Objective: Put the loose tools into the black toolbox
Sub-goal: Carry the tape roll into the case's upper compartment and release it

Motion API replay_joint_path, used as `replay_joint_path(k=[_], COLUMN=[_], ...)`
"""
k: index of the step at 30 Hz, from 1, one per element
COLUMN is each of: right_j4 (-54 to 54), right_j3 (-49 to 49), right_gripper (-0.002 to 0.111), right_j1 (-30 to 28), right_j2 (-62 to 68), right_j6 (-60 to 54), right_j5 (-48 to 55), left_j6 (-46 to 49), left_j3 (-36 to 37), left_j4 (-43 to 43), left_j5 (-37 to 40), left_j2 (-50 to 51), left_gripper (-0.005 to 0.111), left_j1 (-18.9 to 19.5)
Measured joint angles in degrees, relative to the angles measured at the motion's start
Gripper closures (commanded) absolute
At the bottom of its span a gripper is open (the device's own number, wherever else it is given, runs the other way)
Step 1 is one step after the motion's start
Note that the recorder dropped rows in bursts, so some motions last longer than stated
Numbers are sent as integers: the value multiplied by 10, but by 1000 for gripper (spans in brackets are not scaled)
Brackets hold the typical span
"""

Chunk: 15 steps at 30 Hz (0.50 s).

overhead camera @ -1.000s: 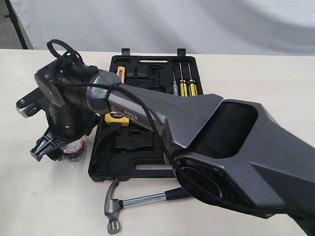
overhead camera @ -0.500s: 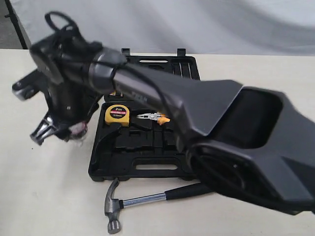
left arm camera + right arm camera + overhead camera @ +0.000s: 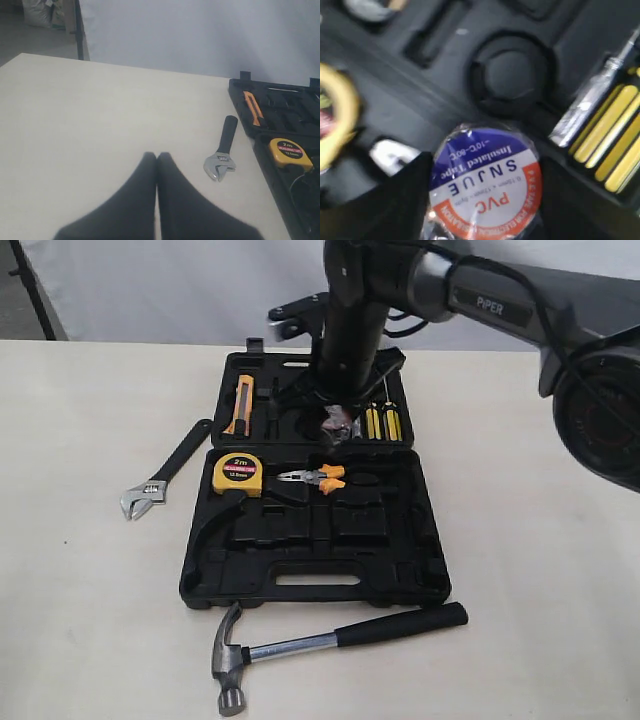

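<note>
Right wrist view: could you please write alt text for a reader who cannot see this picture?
The right gripper holds a small tape roll in clear wrap, its blue, white and orange label reading PVC, above the black toolbox. Close by are an empty round recess and yellow-handled screwdrivers in their slots.

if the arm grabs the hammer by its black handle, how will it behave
Probably head-heavy: the claw hammer has a chunky steel head far from the black handle, so it would likely droop head-down. The shaft looks rigid, no flex expected. Lying flat, it should pivot rather than roll if pushed.
</note>
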Motion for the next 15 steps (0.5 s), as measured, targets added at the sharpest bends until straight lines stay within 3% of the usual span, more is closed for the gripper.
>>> replay_joint_path(k=[12,15], right_j4=[8,11], right_j3=[10,10], right_gripper=[107,94], right_j1=[-32,-31], right_j2=[37,43], right_j6=[41,44], right_j5=[-163,-180], left_j6=[0,0], left_j3=[0,0], left_j4=[0,0], left_j5=[0,0], left_j2=[0,0], left_gripper=[105,105], left_j1=[0,0])
